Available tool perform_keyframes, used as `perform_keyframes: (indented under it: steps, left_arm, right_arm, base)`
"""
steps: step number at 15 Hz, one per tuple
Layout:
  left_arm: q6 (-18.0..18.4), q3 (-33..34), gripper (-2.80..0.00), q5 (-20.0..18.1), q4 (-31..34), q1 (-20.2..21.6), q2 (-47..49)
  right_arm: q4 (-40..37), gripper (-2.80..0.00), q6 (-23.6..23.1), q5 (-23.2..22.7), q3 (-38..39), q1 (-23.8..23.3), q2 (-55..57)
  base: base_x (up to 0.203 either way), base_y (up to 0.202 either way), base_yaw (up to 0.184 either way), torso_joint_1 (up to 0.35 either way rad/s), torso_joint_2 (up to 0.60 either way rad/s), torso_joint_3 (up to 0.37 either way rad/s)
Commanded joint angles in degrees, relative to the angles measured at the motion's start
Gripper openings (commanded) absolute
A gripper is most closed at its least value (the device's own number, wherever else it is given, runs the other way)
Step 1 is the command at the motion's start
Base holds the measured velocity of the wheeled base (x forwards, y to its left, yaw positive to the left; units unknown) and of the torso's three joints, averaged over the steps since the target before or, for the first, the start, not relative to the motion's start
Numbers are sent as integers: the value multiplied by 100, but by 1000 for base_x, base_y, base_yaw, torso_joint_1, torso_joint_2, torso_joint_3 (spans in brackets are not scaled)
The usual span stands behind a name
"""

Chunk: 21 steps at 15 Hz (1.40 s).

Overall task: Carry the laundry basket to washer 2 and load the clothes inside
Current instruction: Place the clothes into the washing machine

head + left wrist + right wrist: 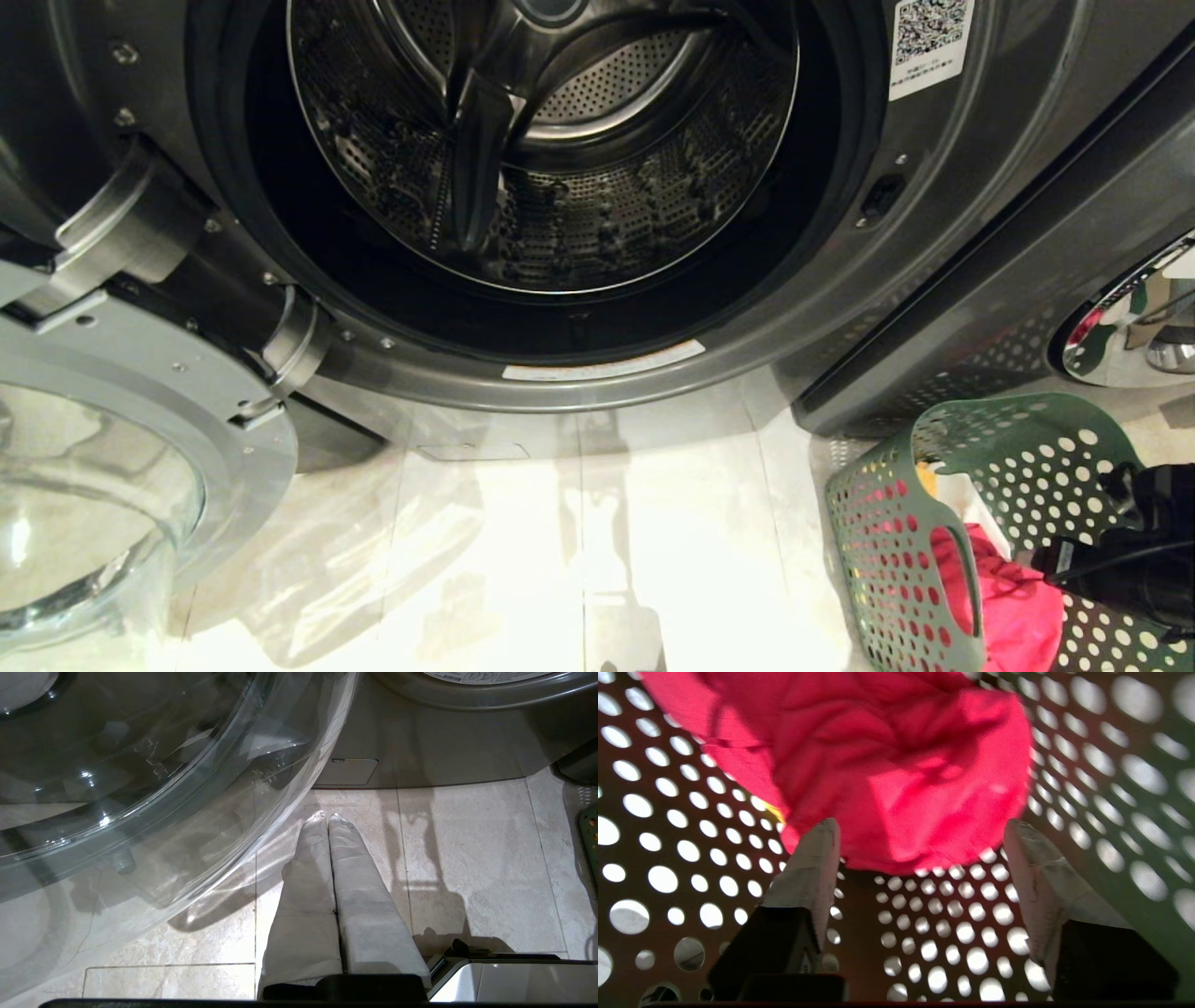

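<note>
A pale tiled floor (579, 560) is seen before the dark grey washer (934, 233), whose drum (541, 140) stands empty and whose glass door (93, 523) is swung wide to the robot's left. No numeral label is visible. The green laundry basket (896, 523) is set on the floor to the right of the opening, with the pink-red garment (887, 765) and a sliver of yellow inside. The right gripper (924, 833) is lowered into the basket, fingers spread apart just short of the pink cloth; nothing is held. The left gripper (327, 817) is parked above the floor, fingers pressed together. The first pick appears to be under way: the cloth must next be straddled and pinched.
</note>
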State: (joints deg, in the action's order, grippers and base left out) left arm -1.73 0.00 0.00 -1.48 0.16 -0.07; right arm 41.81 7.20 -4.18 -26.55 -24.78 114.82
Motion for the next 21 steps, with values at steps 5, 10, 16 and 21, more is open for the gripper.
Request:
perform_keyframes:
  steps: [5,10,16,21]
  left_arm:
    - [-3,44,-280,0,-2,2,7]
    - [-3,44,-280,0,-2,2,7]
    - [-3,44,-280,0,-2,2,7]
    - [-3,44,-280,0,-2,2,7]
  right_arm:
    - [141,0,-1173,-1058,-196,-29,901]
    - [152,0,-1644,-1080,-1112,-27,1873]
    - [217,0,-2576,-1449,-1971,-36,2843]
    - [1131,0,-3120,-1890,-2884,-52,3659]
  base:
    - [0,0,0,0,0,0]
    - [0,0,0,0,0,0]
    - [0,0,0,0,0,0]
    - [0,0,0,0,0,0]
